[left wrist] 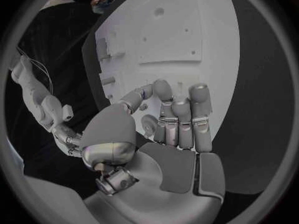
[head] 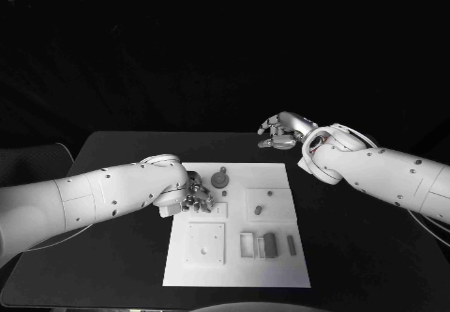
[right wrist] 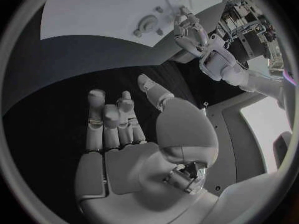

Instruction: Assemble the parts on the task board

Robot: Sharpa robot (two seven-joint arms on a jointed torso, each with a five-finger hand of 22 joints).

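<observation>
A white board (head: 239, 224) lay in the middle of a black table (head: 112, 149), its long sides running from the near edge toward the far edge. Small grey parts sat on it. A round gear (head: 221, 179) stood near the board's far edge, toward the left side. A short peg (head: 258, 210) stood in a raised square plate (head: 279, 208) by the right edge. Near the board's near right corner, a dark block (head: 270, 245) and a thin bar (head: 291, 244) lay side by side, just apart, beside a pale open frame (head: 248, 245). A square plate with a hole (head: 205, 244) lay toward the near left corner.

The left hand (head: 195, 198) rested over the board's left edge, just near of the gear. In the left wrist view its fingers (left wrist: 181, 117) stood close together and half curled above the board, the thumb (left wrist: 134, 100) bent toward them. I could not tell whether it pinched a small part between thumb and fingers.

The right hand (head: 281, 130) hung over the table's far edge, beyond the board's far right corner and well apart from it. In the right wrist view its fingers (right wrist: 109, 122) were loosely spread over the black space beyond the table and held nothing
</observation>
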